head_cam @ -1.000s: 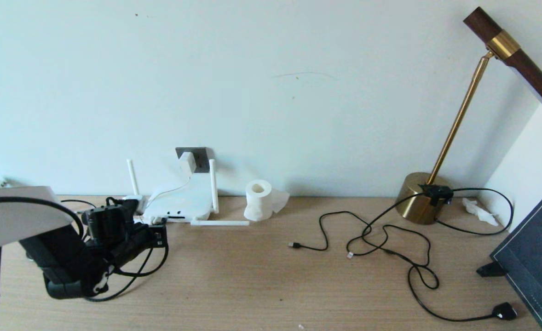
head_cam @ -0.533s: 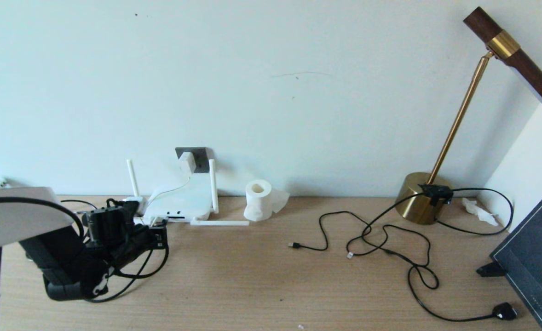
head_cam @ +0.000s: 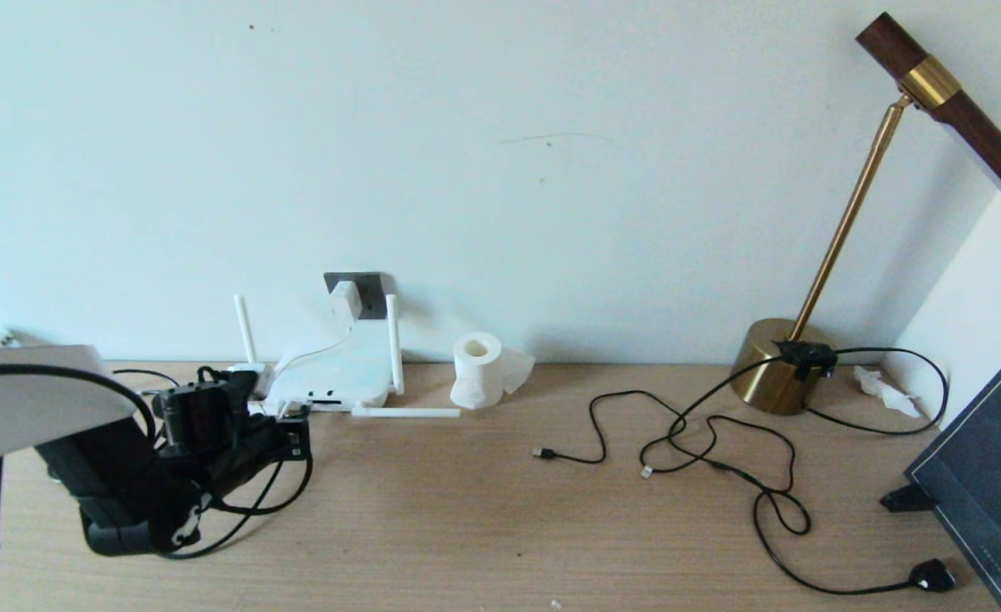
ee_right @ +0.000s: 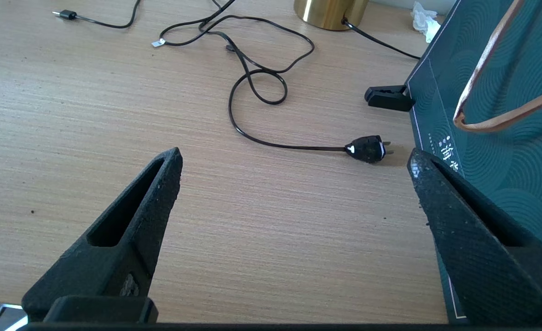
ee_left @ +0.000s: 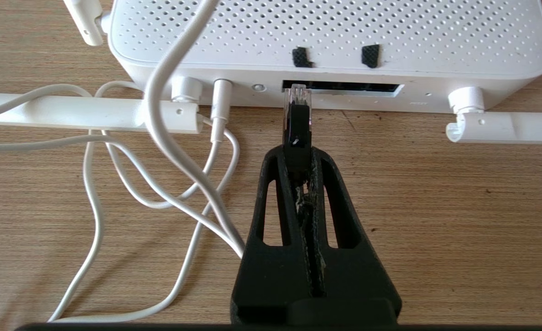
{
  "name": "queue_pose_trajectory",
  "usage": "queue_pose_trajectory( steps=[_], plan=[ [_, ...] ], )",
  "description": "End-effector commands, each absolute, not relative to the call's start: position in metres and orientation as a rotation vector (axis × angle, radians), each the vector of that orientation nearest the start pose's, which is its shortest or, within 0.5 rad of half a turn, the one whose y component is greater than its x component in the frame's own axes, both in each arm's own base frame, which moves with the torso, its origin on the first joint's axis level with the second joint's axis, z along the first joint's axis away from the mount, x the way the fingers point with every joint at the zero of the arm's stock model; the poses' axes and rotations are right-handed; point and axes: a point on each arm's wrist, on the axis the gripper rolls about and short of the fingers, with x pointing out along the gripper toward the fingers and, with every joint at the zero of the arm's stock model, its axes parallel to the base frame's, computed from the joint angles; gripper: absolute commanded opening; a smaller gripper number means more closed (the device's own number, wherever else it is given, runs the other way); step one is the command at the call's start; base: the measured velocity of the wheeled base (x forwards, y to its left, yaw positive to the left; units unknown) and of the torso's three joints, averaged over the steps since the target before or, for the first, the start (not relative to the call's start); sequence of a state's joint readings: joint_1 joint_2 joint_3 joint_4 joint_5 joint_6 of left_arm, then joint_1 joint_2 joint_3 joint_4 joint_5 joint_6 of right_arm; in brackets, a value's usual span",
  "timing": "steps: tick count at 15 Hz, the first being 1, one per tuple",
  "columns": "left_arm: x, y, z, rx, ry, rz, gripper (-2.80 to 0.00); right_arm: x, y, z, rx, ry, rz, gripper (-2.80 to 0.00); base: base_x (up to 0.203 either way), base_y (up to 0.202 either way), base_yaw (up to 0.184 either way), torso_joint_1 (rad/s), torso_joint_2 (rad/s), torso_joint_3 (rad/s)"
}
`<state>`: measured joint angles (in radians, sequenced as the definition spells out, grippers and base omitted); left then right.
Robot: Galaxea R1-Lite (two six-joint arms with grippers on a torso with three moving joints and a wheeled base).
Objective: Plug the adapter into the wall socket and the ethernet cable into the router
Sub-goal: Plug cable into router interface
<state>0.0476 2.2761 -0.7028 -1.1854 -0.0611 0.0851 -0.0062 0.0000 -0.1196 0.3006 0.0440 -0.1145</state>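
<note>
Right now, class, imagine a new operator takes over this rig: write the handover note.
Left pincer: shut on the ethernet cable, clear plug tip at the router port slot, not seated as far as can be seen.
Right pincer: open, holding nothing, over bare desk.
Done: adapter sits in the wall socket.
Left: push the plug fully in, then release.

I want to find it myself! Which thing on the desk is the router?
Start at the dark grey square wall socket above the wooden desk's left end. Directly below lies the flat white router. Unlike the white toilet paper roll beside it, it has slim stick antennas.
</note>
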Motion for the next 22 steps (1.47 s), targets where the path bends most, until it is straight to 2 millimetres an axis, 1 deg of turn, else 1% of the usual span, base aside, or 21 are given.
queue_pose_trajectory(
  steps=[1,22],
  plan=[
    [0.3645,0.0154,0.0166,0.065,0.376,-0.031,-2.8,-0.0348,0.0012,0.0772,-0.111,0.18,0.049,0.0,0.0,0.0,0.0,0.0,0.0,0.0],
    [0.3676,0.0155,0.0156,0.065,0.371,-0.031,-2.8,-0.0347,0.0012,0.0772,-0.111,0.182,0.049,0.0,0.0,0.0,0.0,0.0,0.0,0.0]
  ],
)
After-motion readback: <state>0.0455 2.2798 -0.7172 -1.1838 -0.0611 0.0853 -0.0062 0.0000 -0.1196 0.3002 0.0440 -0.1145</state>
